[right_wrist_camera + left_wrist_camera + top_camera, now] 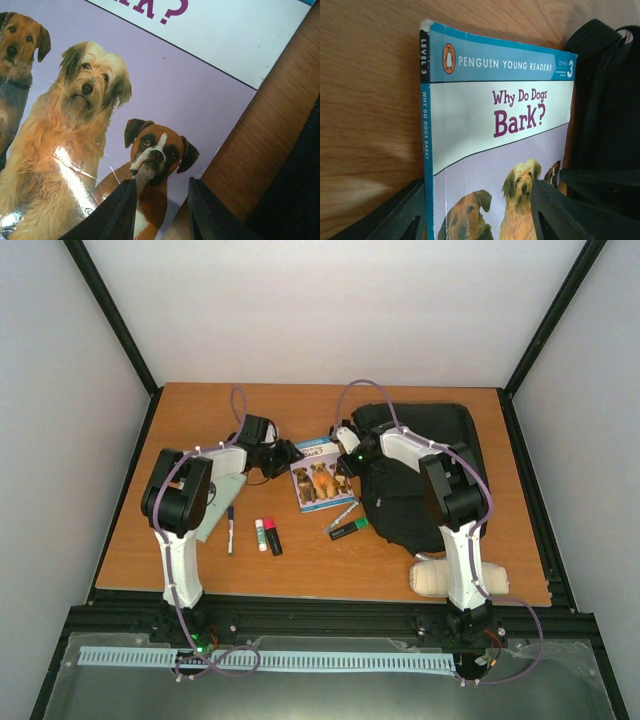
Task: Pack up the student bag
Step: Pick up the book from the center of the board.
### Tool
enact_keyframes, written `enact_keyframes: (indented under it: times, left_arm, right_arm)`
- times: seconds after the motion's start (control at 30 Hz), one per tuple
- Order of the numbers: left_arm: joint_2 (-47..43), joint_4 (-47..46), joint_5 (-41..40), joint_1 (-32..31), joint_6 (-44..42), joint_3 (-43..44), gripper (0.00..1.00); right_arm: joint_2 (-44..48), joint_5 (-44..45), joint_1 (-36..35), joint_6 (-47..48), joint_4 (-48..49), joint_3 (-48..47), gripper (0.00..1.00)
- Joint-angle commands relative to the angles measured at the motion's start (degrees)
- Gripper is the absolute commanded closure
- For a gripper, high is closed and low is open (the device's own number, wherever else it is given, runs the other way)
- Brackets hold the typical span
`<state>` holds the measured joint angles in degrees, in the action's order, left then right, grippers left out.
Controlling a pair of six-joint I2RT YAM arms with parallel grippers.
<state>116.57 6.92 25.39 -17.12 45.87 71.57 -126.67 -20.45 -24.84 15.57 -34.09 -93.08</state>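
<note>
I see the Why Do Dogs Bark? book (320,475) lying flat between both tools, long axis running away from me. The left gripper (477,200) hovers by its spine, jaws apart, gripping nothing, I think. The right gripper (161,186), narrowly parted and empty, is at the opposite edge. The student bag (425,475) lies just right of the right gripper, which is the nearer arm

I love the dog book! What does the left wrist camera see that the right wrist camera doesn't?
Only left wrist: the full title, the spine and the penguin logo. Only right wrist: the whole face of the boxer dog. Both: the book, the shaggy dog, the wooden table and the black student bag.
</note>
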Motion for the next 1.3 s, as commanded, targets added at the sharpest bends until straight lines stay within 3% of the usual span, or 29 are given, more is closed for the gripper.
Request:
enact_keyframes:
  times: [0.0, 0.13, 0.4, 0.57, 0.87, 1.13, 1.27]
  left_arm:
    - [2.3, -5.1, 6.2, 0.0, 4.4, -1.6, 0.44]
    - [1.5, -9.6, 9.8, 0.0, 6.2, -2.1, 0.53]
    - [-1.8, -10.3, 11.8, 0.0, 5.9, -2.3, 0.86]
    - [-4.4, -9.7, 11.9, 0.0, 5.6, -3.2, 0.98]
    - [-16.7, 1.4, 7.2, 0.0, -2.7, -2.7, 0.99]
    - [-29.3, 10.9, 7.5, -0.1, -9.3, -1.6, 0.99]
    - [-35.2, 11.2, 12.1, -0.4, -10.4, -2.3, 0.99]
  right_arm:
    - [-4.5, 2.3, -1.2, 0.2, -4.3, 0.8, 0.72]
    - [-5.6, 2.4, -2.1, 0.3, -4.5, 0.8, 0.73]
    - [-5.7, 2.3, -2.8, 0.2, -4.6, 0.7, 0.72]
    - [-5.1, 1.8, -2.8, 0.2, -4.6, 1.1, 0.72]
    - [6.1, -1.6, -2.0, -0.2, -5.4, 1.5, 0.65]
    - [27.3, -7.5, 2.0, 1.1, -5.8, 8.3, 0.31]
    - [37.7, -13.5, 6.7, 0.4, -8.0, 11.7, 0.21]
